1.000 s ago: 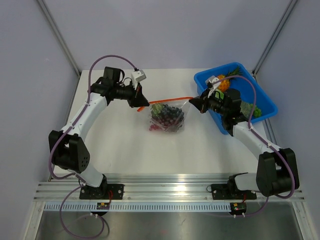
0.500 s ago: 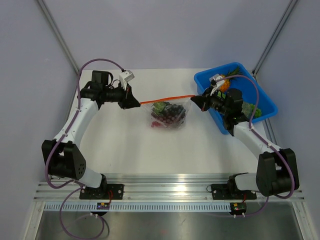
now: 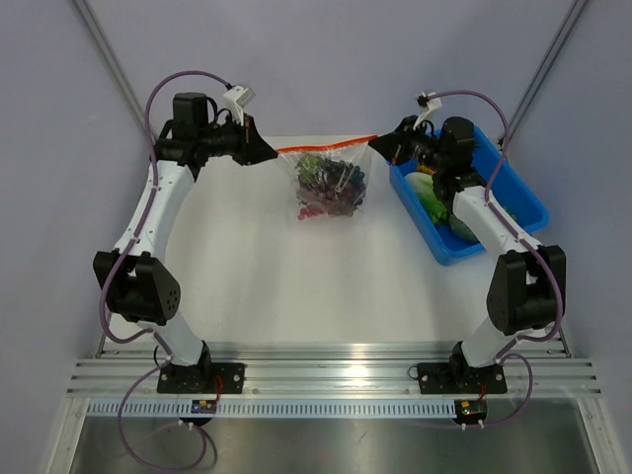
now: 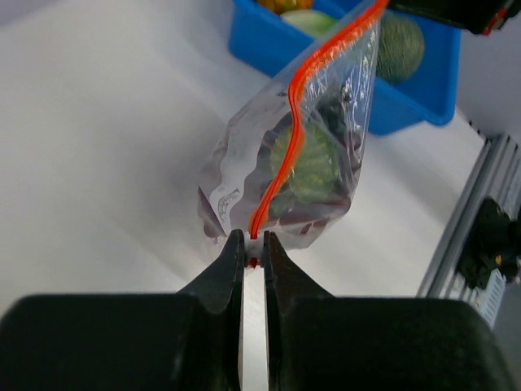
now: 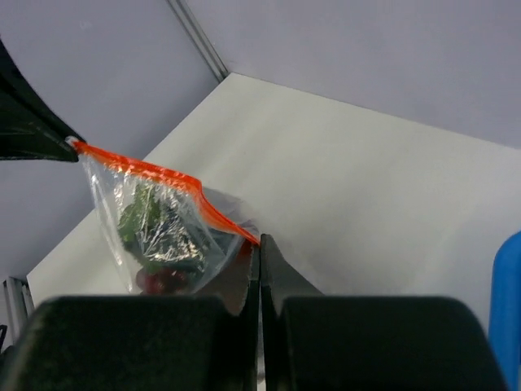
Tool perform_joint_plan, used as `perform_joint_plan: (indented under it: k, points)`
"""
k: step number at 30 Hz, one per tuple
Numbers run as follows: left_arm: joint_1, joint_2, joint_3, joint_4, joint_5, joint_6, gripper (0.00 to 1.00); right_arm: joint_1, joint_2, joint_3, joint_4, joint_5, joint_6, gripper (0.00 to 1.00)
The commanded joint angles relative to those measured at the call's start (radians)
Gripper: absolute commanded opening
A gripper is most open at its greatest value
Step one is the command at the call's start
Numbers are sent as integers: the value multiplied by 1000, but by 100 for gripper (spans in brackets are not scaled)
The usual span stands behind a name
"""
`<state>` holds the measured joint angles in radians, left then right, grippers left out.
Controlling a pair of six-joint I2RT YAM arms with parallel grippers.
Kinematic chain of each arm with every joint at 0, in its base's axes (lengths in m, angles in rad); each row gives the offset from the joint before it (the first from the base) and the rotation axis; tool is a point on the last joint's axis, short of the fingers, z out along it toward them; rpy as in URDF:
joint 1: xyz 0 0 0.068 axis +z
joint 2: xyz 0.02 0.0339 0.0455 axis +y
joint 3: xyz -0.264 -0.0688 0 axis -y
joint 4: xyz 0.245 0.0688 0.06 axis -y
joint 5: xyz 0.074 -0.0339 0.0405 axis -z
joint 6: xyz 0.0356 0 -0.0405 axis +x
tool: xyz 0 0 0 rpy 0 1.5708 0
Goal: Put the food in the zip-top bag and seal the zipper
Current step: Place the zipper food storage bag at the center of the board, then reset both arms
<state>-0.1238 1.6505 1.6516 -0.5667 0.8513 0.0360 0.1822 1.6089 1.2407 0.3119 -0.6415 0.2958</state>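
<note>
The clear zip-top bag (image 3: 331, 188) hangs in the air above the table, stretched between both grippers. Inside it are the food pieces: purple grapes, a red fruit and green leafy pieces (image 3: 326, 183). The orange-red zipper (image 3: 326, 145) runs taut along the bag's top. My left gripper (image 3: 274, 153) is shut on the zipper's left end; it also shows in the left wrist view (image 4: 254, 243). My right gripper (image 3: 377, 145) is shut on the zipper's right end, also seen in the right wrist view (image 5: 259, 243). The bag shows in both wrist views (image 4: 313, 163) (image 5: 155, 228).
A blue bin (image 3: 513, 212) stands at the right with green toy vegetables (image 3: 434, 197) in it, under the right arm. Grey walls close the back and sides. A metal rail (image 3: 326, 375) runs along the near edge.
Both grippers have lifted and pulled apart toward the back, raising the bag off the table. The zipper is still taut and level.
</note>
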Motion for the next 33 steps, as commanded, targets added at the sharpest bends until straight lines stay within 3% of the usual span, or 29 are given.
perform_joint_plan:
  k: [1,5,6,8,9,10,11,17,20,22,24,27,33]
  points:
    - [18,38,191,114,-40,-116,0,-7,11,195,23,-37,31,0]
    - [32,5,137,197,-26,-154,0,32,-20,151,7,-49,-55,0]
    - [35,-26,108,208,-9,-156,21,42,-42,123,7,-44,-58,1]
    - [41,-58,7,218,35,-201,63,71,-70,28,3,-53,-14,49]
    - [42,-73,-19,225,60,-226,92,91,-108,-42,1,-52,-8,64]
    - [44,-110,-48,225,72,-258,99,111,-133,-76,-23,-28,-35,87]
    - [44,-130,-93,223,54,-269,99,129,-159,-104,-45,8,-55,99]
    - [41,-288,-179,145,-223,-324,99,160,-306,-127,-299,441,-34,100]
    - [36,-317,-176,0,-296,-422,99,160,-308,0,-558,575,-73,99]
    - [17,-356,-251,-33,-319,-442,99,160,-291,81,-704,666,-63,99]
    - [-8,-453,-333,-42,-438,-440,99,160,-284,120,-798,768,-43,99]
    - [-10,-594,-487,-45,-638,-403,99,160,-290,134,-858,781,-70,99]
    - [-10,-796,-659,-13,-762,-338,99,160,-322,131,-950,859,-73,99]
